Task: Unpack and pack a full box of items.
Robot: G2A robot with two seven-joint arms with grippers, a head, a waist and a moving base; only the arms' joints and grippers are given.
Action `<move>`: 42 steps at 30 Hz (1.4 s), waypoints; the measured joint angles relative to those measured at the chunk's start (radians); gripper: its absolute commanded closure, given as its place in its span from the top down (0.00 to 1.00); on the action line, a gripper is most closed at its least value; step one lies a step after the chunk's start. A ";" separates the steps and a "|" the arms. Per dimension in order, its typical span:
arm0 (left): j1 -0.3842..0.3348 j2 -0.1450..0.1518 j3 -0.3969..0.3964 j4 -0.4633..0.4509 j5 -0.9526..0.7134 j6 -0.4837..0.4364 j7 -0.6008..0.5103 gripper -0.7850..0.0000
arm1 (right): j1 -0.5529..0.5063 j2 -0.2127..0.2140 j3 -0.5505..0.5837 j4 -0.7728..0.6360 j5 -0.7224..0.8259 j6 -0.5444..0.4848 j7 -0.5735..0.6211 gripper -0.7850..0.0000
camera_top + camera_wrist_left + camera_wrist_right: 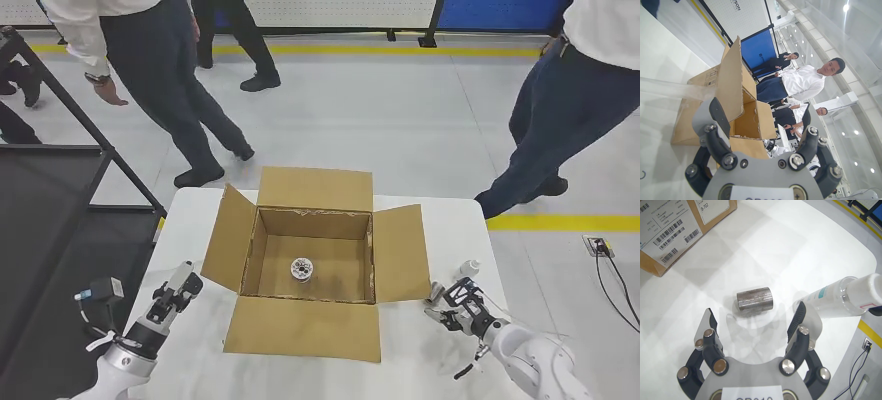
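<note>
While the brown cardboard box (310,222) stands in the middle of the white table (450,215) with all four flaps folded outward, a small round white-and-metal item (301,268) sits on its floor, roughly central. Toward the table's right edge, beside the box's right flap, the right gripper (754,307) hangs above the tabletop with its fingers spread wide and nothing between them. A short dull grey metal cylinder (755,303) lies on its side on the table just ahead of the fingertips, touching neither. A clear bottle with a white cap (829,298) rests near the cylinder, closer to the right edge; whether it is upright or lying I cannot tell. Near the table's left edge, the left gripper (761,103) is likewise wide open and empty, facing the box's left flap.
</note>
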 measured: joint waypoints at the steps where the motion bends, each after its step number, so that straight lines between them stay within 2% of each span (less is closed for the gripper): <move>1: 0.000 0.000 0.000 0.000 0.000 0.001 0.000 1.00 | -0.003 0.001 0.002 -0.004 0.000 -0.001 -0.001 0.98; 12: -0.004 0.001 0.002 -0.008 0.003 0.004 0.006 1.00 | -0.122 0.026 0.094 -0.159 0.017 -0.061 -0.095 1.00; 18: -0.002 0.000 0.005 -0.011 0.005 0.002 0.013 1.00 | -0.179 0.032 0.130 -0.269 0.056 -0.052 -0.087 1.00; 32: 0.001 0.000 0.005 -0.013 0.006 0.002 0.020 1.00 | -0.184 0.032 0.134 -0.279 0.063 -0.045 -0.078 1.00; 42: 0.009 -0.001 0.007 -0.013 0.010 0.003 0.036 1.00 | -0.171 0.027 0.102 -0.475 0.047 0.098 -0.065 1.00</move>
